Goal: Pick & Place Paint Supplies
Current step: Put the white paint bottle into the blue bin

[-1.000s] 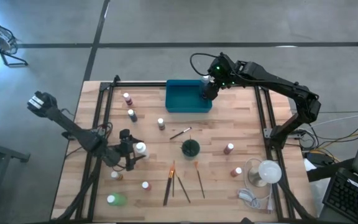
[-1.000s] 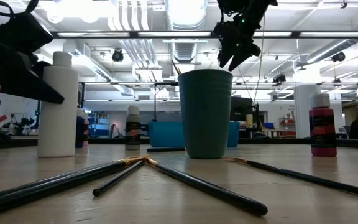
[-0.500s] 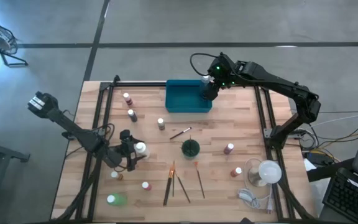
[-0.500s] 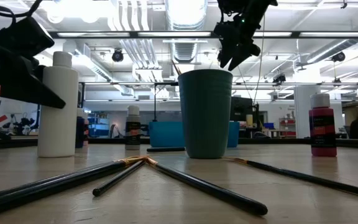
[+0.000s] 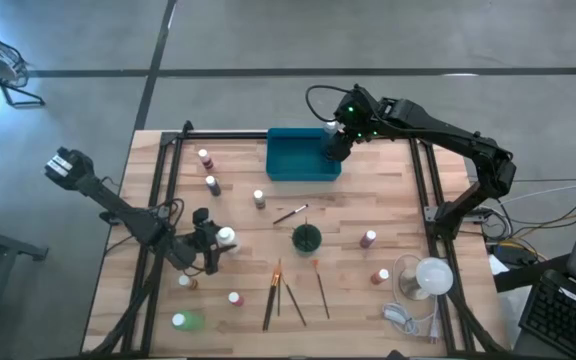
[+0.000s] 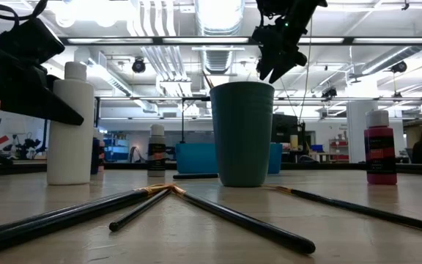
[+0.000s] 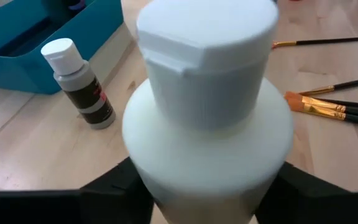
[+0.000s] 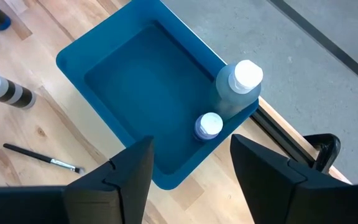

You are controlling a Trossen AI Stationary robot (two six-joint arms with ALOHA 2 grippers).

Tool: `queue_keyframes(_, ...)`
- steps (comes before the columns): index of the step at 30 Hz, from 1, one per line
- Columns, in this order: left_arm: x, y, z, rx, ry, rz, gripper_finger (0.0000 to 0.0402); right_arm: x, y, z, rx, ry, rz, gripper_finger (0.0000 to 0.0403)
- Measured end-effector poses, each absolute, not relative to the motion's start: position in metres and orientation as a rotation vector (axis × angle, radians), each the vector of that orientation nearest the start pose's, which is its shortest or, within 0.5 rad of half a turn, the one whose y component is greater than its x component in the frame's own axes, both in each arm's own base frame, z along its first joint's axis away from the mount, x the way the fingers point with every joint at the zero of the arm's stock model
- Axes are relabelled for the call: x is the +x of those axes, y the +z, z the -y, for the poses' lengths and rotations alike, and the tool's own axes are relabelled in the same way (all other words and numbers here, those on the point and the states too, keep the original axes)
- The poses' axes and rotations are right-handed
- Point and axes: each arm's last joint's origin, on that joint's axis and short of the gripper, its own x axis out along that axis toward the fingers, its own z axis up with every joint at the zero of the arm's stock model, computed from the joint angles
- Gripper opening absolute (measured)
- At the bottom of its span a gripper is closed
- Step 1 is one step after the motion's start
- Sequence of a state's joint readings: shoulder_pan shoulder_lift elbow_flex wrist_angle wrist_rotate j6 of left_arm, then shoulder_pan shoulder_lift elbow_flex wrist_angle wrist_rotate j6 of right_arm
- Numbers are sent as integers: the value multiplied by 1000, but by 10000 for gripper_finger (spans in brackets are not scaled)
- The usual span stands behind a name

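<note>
Left wrist view: a large white plastic bottle with a white flip cap [image 7: 207, 118] fills the frame, standing upright between the two dark fingers [image 7: 114, 186] of the left end effector [image 5: 215, 248], which are closed against its sides. In the high view this white bottle [image 5: 226, 237] stands on the left half of the pale wooden desk [image 5: 368, 195]. Just behind it, the left wrist view shows a small dark bottle with a white cap [image 7: 78, 83] beside the teal rectangular plastic tray [image 7: 42, 43], and orange-ferruled thin paintbrushes [image 7: 328, 106] lying flat on the wood.

From above, other small white-capped bottles are scattered apart: a pink one [image 5: 204, 157], a maroon one [image 5: 368, 239], a green one lying near the front edge [image 5: 186, 321]. Several long-handled brushes [image 5: 280, 290] lie fanned in front of the dark green round cup [image 5: 306, 238], and one more brush [image 5: 290, 214] lies behind it.

The right end effector [image 5: 334, 146] hangs over the tray's right end; its fingers [image 8: 129, 174] stand apart, holding nothing. Below them in the tray stand a taller clear-grey bottle [image 8: 240, 87] and a small bottle with a white cap [image 8: 208, 126], close together in one corner.
</note>
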State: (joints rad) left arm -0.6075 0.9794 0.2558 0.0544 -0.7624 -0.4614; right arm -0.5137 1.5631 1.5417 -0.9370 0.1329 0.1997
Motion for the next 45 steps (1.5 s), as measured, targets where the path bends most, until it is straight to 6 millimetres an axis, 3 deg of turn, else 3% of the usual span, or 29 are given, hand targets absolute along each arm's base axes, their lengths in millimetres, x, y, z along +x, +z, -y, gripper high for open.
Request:
queue_keyframes(9,149,152,79,-33,245,-455,193,276,343,161,369,-736,-895,193)
queue_keyframes(14,153,163,82,-54,229,-425,193,273,342,161,353,-778,-924,181)
queue_keyframes(21,162,190,88,-30,205,-363,193,270,341,161,370,-790,-945,183)
queue_keyframes(29,179,237,87,69,222,-310,193,255,338,168,457,-895,-995,200)
queue_keyframes(37,199,276,53,130,334,-351,193,244,337,177,456,-971,-1034,198)
queue_keyframes(45,217,306,-3,129,305,-250,192,230,336,193,435,-1031,-1071,182)
